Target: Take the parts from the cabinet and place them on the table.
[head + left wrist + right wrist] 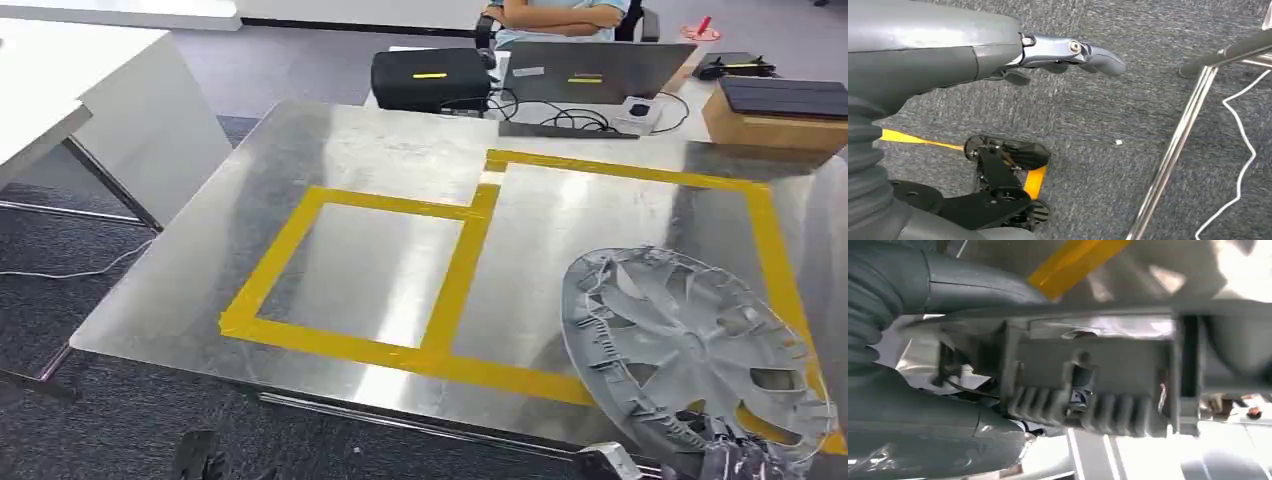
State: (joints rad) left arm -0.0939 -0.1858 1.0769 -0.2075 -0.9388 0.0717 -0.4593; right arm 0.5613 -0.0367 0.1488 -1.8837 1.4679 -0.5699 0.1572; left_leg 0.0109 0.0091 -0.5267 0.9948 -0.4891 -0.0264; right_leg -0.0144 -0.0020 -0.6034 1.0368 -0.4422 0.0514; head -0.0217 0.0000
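Overhead, hubcap [690,350] above table [380,160] (wrist close-up: right hand [948,440] on rim)

My head camera looked forward and down from high on my body, taking in the whole shiny metal table [350,180] with its yellow tape rectangles [455,275] from some way off, and a person seated behind a grey laptop [595,70] at the far side. My left wrist camera sat close behind my left hand [1068,52] and faced down at grey carpet [1108,115] beside a chrome table leg [1173,150]. My right wrist camera pressed very near the grey ribbed plastic wheel cover [1098,390]; it shared that cover [690,350], the yellow tape [1075,262] and the metal tabletop with the head view.
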